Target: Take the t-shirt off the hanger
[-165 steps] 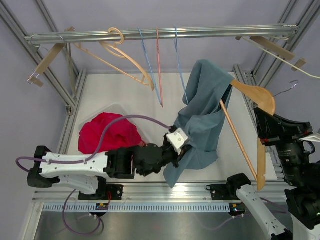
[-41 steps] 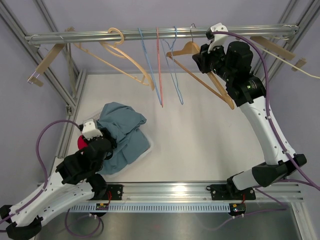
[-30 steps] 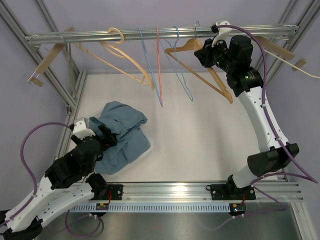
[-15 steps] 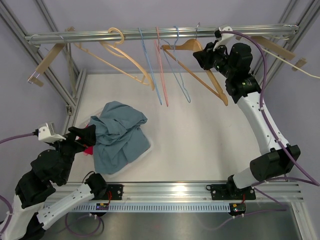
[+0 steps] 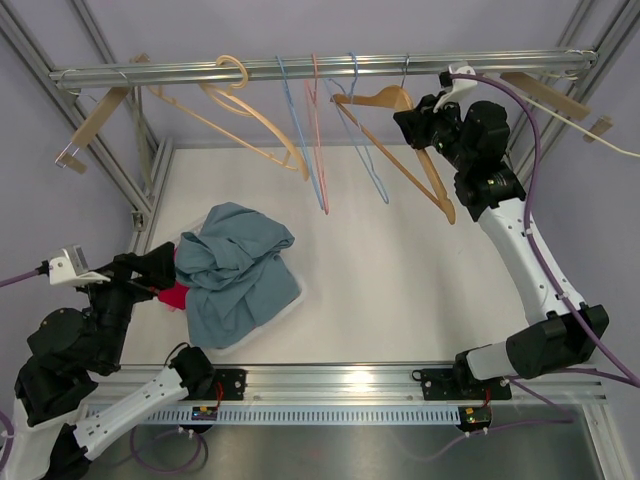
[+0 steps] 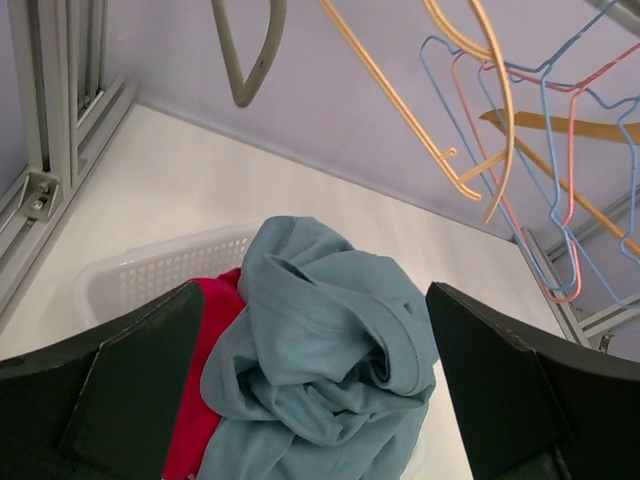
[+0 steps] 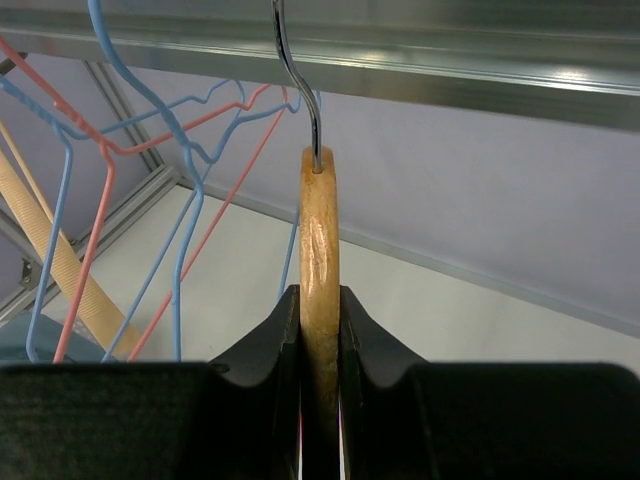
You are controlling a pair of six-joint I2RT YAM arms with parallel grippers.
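Lying off the hanger, the blue-grey t-shirt [image 5: 235, 270] sits crumpled in a white mesh basket [image 5: 298, 292] at the left side of the bench [image 5: 400, 280]. It is heaped on top of a red garment [image 5: 178, 296], and part of the shirt drapes over the basket's near rim. In the left wrist view the t-shirt [image 6: 320, 350] fills the basket [image 6: 150, 265], with the red garment [image 6: 205, 390] showing at its left.

The left gripper [image 5: 160, 280] is wide open and holds nothing. It is raised off the bench just left of the basket, and the shirt is framed between its fingers [image 6: 130, 380] but not touched.

The right gripper [image 5: 418, 118] is up by the rail [image 5: 200, 70] at the far right, clamped on the neck of the bare wooden hanger [image 5: 378, 97]. The right wrist view shows the fingers pressed on both sides of the hanger [image 7: 318, 250] just under its metal hook. The hook runs up to the rail [image 7: 450, 50]; its top is out of frame there. The hanger hangs tilted, with one arm slanting down toward the right.

Blue and pink wire hangers [image 5: 318, 140] hang just left of it. More wooden hangers [image 5: 250, 110] hang further left.
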